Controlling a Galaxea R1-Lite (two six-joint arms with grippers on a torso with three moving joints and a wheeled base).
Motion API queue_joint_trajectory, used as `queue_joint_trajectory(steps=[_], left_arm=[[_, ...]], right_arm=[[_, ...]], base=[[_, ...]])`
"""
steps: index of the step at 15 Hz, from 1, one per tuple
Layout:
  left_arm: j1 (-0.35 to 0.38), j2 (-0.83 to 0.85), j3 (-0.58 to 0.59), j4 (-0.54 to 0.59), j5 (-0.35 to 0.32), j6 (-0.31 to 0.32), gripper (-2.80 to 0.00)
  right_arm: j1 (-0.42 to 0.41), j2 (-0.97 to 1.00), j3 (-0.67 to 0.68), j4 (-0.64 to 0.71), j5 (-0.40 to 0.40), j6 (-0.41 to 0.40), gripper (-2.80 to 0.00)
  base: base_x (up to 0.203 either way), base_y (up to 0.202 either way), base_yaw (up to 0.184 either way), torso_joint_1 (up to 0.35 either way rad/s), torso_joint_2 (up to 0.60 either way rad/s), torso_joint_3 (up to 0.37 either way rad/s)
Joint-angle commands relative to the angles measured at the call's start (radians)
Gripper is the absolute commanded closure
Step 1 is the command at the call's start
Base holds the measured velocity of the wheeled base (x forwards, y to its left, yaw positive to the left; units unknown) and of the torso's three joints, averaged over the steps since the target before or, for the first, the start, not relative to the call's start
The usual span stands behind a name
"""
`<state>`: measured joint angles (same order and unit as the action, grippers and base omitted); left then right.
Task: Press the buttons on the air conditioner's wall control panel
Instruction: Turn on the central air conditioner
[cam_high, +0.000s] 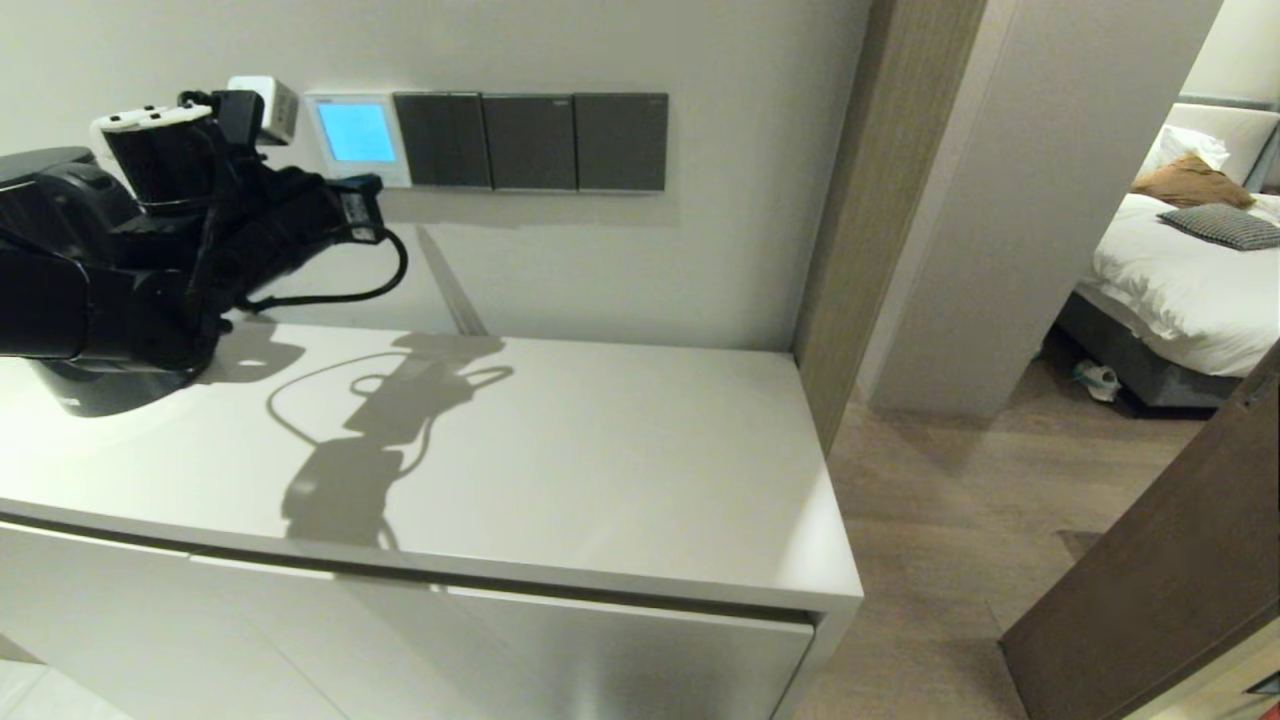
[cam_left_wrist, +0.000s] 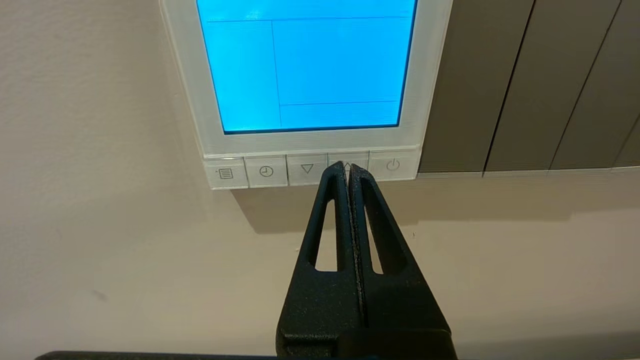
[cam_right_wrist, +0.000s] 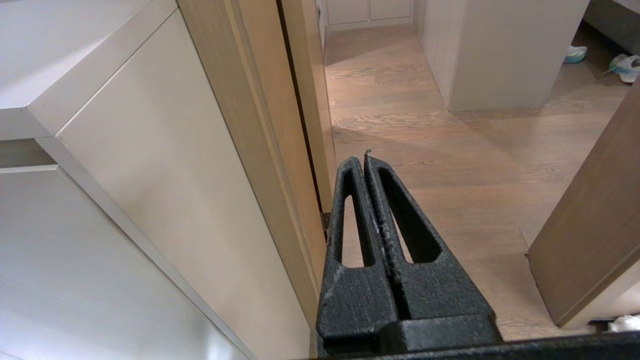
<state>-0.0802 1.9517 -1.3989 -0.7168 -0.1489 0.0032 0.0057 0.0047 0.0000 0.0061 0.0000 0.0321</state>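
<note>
The white wall control panel (cam_high: 356, 137) hangs on the wall at the upper left, its screen glowing blue. In the left wrist view the panel (cam_left_wrist: 425, 75) fills the upper part, with a row of small white buttons (cam_left_wrist: 266, 171) along its bottom strip. My left gripper (cam_left_wrist: 347, 167) is shut and empty; its tips sit at the up-arrow key, between the down-arrow key (cam_left_wrist: 307, 169) and the power key (cam_left_wrist: 393, 165). In the head view the left gripper (cam_high: 372, 185) is at the panel's lower edge. My right gripper (cam_right_wrist: 361, 159) is shut and empty, parked low beside the cabinet, out of the head view.
Three dark grey switch plates (cam_high: 530, 141) adjoin the panel on the right. A white cabinet top (cam_high: 560, 460) lies under the arm. A wooden door frame (cam_high: 860, 200) stands right of the cabinet, with wood floor (cam_high: 940, 500) and a bed (cam_high: 1190, 270) beyond.
</note>
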Motion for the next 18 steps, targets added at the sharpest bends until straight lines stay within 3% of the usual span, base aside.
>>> queue_joint_trajectory(steps=[1, 18], left_arm=[[0.0, 0.007, -0.004, -0.004, -0.001, 0.0, 0.0], [0.004, 0.016, -0.01, -0.006, 0.001, 0.0, 0.0]], right_arm=[[0.0, 0.001, 0.002, 0.0, 0.0, 0.0, 0.0], [0.0, 0.001, 0.002, 0.0, 0.0, 0.0, 0.0]], base=[[0.0, 0.0, 0.0, 0.0, 0.0, 0.0], [0.0, 0.0, 0.0, 0.0, 0.0, 0.0]])
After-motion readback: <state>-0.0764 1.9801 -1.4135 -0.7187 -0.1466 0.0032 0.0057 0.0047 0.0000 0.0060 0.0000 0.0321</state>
